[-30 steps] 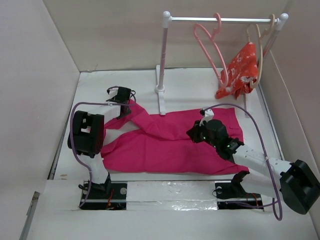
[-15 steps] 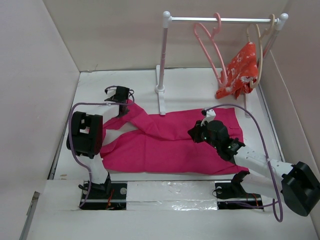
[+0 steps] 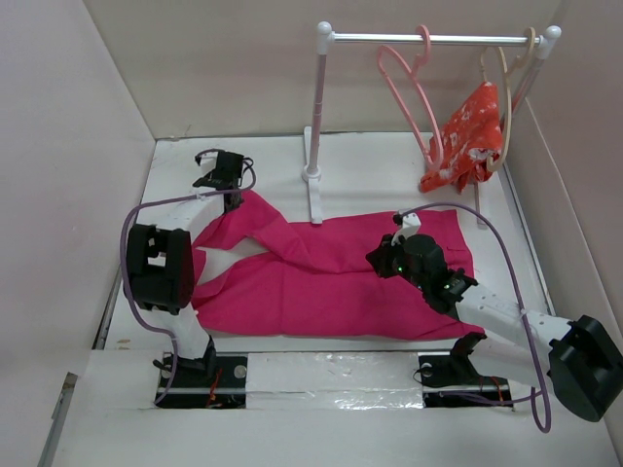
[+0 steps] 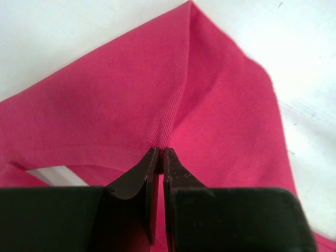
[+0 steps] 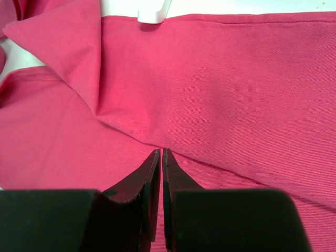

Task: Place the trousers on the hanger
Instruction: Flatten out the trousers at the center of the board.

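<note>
Trousers (image 3: pixel 331 277), magenta-pink, lie spread flat on the white surface (image 3: pixel 380 165) across the middle of the workspace, waist end toward the right, 2 legs splitting apart toward the left with a wedge of bare surface between them. Left gripper (image 3: pixel 232 197) sits at the far-left corner of the upper leg, near the back of the workspace. In its wrist view the jaws are drawn together with only a sliver between them, pinching a raised ridge of pink cloth that runs up from the tips toward the leg's corner. Right gripper (image 3: pixel 375 261) hovers above the seat area, right of centre, arm reaching in from the near-right base. In its wrist view the jaws are likewise closed to a thin slit with pink showing between them, tips in the air above a diagonal crease where one layer overlaps another. Hanger (image 3: pixel 414 92), thin salmon-pink plastic, hangs by its hook from the metal rail (image 3: pixel 428 38) of a white rack at the back, well apart from the trousers and from both grippers. Rack post (image 3: pixel 316 126) stands just behind the trousers' far edge. A cream hanger (image 3: pixel 506 88) at the rail's right end carries an orange-red flowered garment (image 3: pixel 467 136).
</note>
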Controlling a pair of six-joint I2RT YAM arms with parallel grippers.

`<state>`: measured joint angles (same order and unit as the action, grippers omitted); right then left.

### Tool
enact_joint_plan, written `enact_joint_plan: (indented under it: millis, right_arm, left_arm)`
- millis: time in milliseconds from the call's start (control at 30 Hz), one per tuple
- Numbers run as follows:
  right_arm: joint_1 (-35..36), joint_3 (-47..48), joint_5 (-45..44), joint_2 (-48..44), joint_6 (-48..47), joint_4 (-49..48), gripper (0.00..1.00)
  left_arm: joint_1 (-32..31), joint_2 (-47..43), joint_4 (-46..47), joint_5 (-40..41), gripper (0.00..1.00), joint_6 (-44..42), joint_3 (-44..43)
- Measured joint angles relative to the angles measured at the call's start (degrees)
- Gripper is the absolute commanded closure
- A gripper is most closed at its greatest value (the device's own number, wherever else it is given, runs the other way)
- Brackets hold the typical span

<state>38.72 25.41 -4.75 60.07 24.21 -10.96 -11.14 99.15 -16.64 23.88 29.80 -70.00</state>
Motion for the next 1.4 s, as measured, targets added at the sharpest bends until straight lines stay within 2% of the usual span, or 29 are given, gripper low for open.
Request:
enact_joint_plan:
  millis: [133,300,467,600,800,933,1067,1400]
  right_arm:
    - [0.0,0.0,0.0,0.0,0.0,0.0,0.88]
    - [0.0,0.0,-0.5,-0.1,0.0,0.0,0.88]
    - [0.0,0.0,-1.0,-0.1,0.0,0.0,0.87]
    - [0.0,0.0,-1.9,-0.1,0.1,0.0,0.85]
    - [0.0,0.0,-4.0,0.0,0.2,0.1,0.85]
    - [0.0,0.0,-5.9,0.5,0.7,0.2,0.84]
    - [0.0,0.0,-7.9,0.8,1.1,0.4,0.84]
    - [-0.2,0.0,-11.5,2.4,1.8,0.7,0.81]
  left_arm:
    - [0.0,0.0,-1.1,0.7,1.0,-0.9,-0.2]
    - [1.3,0.9,-4.6,3.4,1.0,-2.7,-7.4]
    - [6.5,2.8,-5.6,8.0,1.0,-4.9,-18.4]
    - [12.0,4.2,-5.5,11.0,1.0,-6.2,-22.7]
    - [18.1,4.2,-3.6,7.5,1.0,-7.3,-22.8]
    - [18.3,4.0,-3.0,4.2,1.0,-8.2,-25.4]
    - [17.6,3.4,-1.6,4.2,1.0,-8.3,-28.8]
    - [18.0,-6.8,0.8,1.1,1.0,-3.4,-20.6]
